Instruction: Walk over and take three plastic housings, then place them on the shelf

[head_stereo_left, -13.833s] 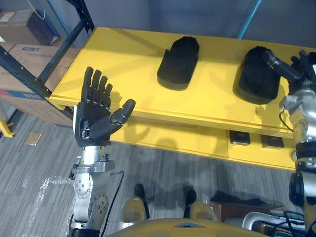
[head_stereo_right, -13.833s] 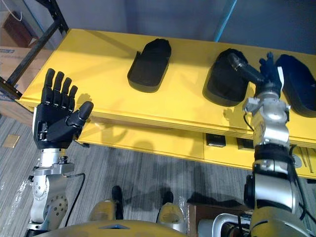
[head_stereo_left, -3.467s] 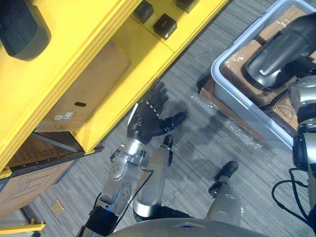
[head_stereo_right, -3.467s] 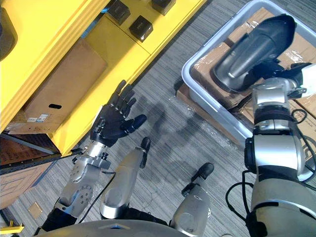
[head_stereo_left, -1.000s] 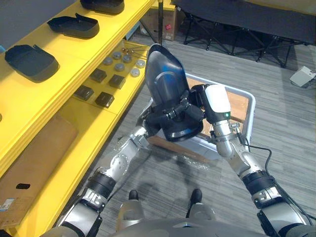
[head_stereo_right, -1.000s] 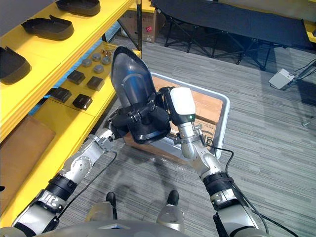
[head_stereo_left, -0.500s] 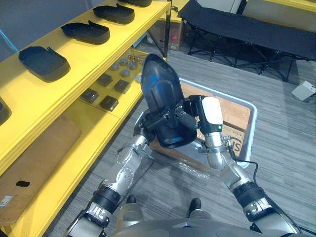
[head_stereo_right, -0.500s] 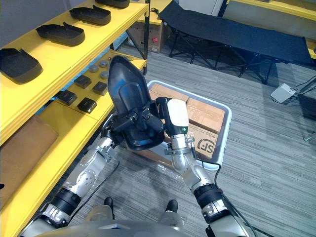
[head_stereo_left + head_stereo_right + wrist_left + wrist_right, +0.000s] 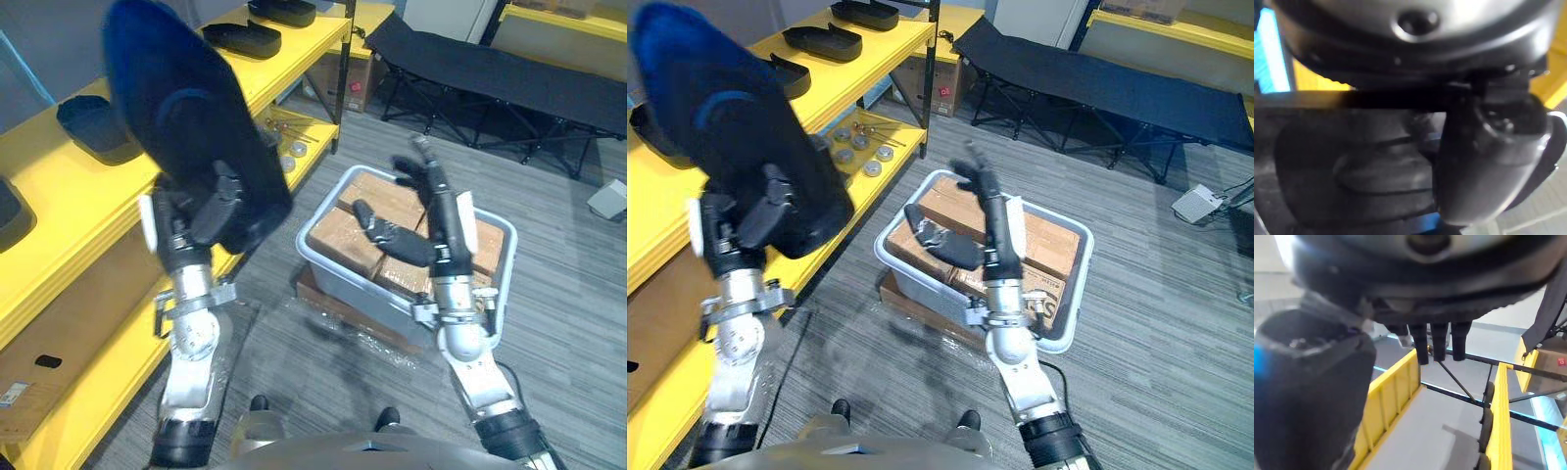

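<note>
Yellow shelving [image 9: 59, 230] lines the left side of the scene. Half a second ago both hands held the plastic housing [image 9: 186, 127] together above the grey bin [image 9: 362, 294]. Now the left hand [image 9: 201, 217] carries it alone, fingers curled around its lower end. The housing is raised high and swung left, in front of the top shelf level and clear of the bin. It is not yet set down. The right hand [image 9: 423, 245] has let go and hovers over the bin with its fingers [image 9: 1440, 342] about half open, holding nothing.

Other black housings [image 9: 828, 41] lie in a row on the top shelf level, apart from one another. Small round and square parts [image 9: 862, 147] sit on the lower level, just left of the bin. A brown cardboard panel [image 9: 69, 313] lies on the same level as them. The bin stands on a cardboard box beside the shelving and holds cardboard boxes [image 9: 343, 235] packed side by side.

A black folding cot [image 9: 490, 69] stands behind the bin. A small white device [image 9: 1193, 204] lies on the floor at the far right. Floor covering is grey striped carpet [image 9: 568, 313]
</note>
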Available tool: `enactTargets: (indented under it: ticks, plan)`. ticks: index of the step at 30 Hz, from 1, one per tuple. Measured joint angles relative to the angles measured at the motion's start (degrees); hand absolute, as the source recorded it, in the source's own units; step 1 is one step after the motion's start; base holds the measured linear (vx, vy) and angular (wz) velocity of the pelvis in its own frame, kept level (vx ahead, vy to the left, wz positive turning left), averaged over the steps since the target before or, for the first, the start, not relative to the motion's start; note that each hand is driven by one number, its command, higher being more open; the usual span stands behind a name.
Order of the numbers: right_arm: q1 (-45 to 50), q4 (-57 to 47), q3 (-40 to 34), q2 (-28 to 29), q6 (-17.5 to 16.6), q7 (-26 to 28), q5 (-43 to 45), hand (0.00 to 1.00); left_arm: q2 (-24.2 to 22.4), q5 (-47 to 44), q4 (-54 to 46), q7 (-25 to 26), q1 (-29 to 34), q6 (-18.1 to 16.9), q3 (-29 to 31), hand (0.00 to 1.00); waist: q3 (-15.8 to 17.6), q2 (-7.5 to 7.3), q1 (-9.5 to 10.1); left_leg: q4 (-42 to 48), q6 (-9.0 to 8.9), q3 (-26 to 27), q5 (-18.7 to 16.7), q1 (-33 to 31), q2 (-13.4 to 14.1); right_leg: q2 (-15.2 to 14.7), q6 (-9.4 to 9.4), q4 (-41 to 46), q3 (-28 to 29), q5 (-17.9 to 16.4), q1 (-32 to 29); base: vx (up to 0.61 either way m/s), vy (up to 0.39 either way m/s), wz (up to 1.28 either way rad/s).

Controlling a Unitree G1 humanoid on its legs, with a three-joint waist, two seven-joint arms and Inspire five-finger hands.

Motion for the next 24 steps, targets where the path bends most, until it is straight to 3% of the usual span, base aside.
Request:
enactTargets:
  ticks: [5, 9, 12, 16, 20, 24]
  plan:
    - [6.1, -7.2, -16.9, 1.1, -2.5, 6.9, 16.1, 1.0, 0.0, 13.0, -1.8, 6.1, 5.6, 0.1, 5.7, 0.0, -1.0, 0.12, -0.65, -0.1, -0.06, 0.6, -0.1, 0.2, 0.0, 0.0, 0.02, -0.5, 0.4, 0.0, 0.0, 0.0, 0.004, -0.05]
    - [12.1, -7.9, -23.4, 6.2, -3.3, 13.8, 27.5, 1.0, -1.4, 10.3, -6.2, 6.0, 10.9, 0.1, 9.8, 0.0, -1.5, 0.69, -2.91, -0.3, -0.15, 1.6, -0.3, 0.8, 0.0, 0.0, -0.11, -0.6, 1.1, -0.2, -0.1, 0.01, 0.01, -0.11]
    - [15.3, -7.6, -21.9, 9.3, -1.0, 15.5, 28.4, 1.0, -3.2, 6.5, -7.8, 5.0, 12.4, -0.1, 10.2, 0.0, -1.9, 1.49, -3.46, -0.4, 0.0, 2.0, -0.6, 0.9, 0.1, 0.0, -0.18, -0.7, 1.3, -0.3, -0.3, 0.0, 0.008, -0.08]
    - [16.1, -4.4, -16.7, 9.8, 5.9, 20.3, 28.4, 1.0, -5.5, 1.6, -8.8, 4.1, 14.0, -1.3, 11.1, 0.0, -2.3, 2.46, -2.79, -1.0, 0.48, 1.2, -0.7, 0.6, 0.1, 0.0, -0.05, -0.7, 0.2, -0.6, -0.2, -0.01, 0.0, 0.12]
    - [14.5, -0.1, -11.5, 9.6, 10.1, 22.4, 28.2, 1.0, -7.6, -1.2, -8.9, 4.5, 15.7, -1.3, 14.7, 0.0, -2.6, 3.09, 0.22, -0.8, 0.09, -4.3, 1.0, -1.8, -0.4, 0.1, 0.39, -0.6, -5.5, -0.9, 1.6, 0.02, -0.017, 0.62]
    - [9.7, 3.2, -8.7, 8.6, 11.0, 20.3, 26.1, 1.0, -9.8, -3.7, -8.9, 5.8, 18.8, -1.3, 20.2, 0.0, -2.5, 2.8, 3.47, -0.6, 0.1, -11.2, 2.1, -3.1, -1.6, 0.1, 1.42, -0.6, -13.3, -2.5, 6.2, 0.01, -0.043, 0.96]
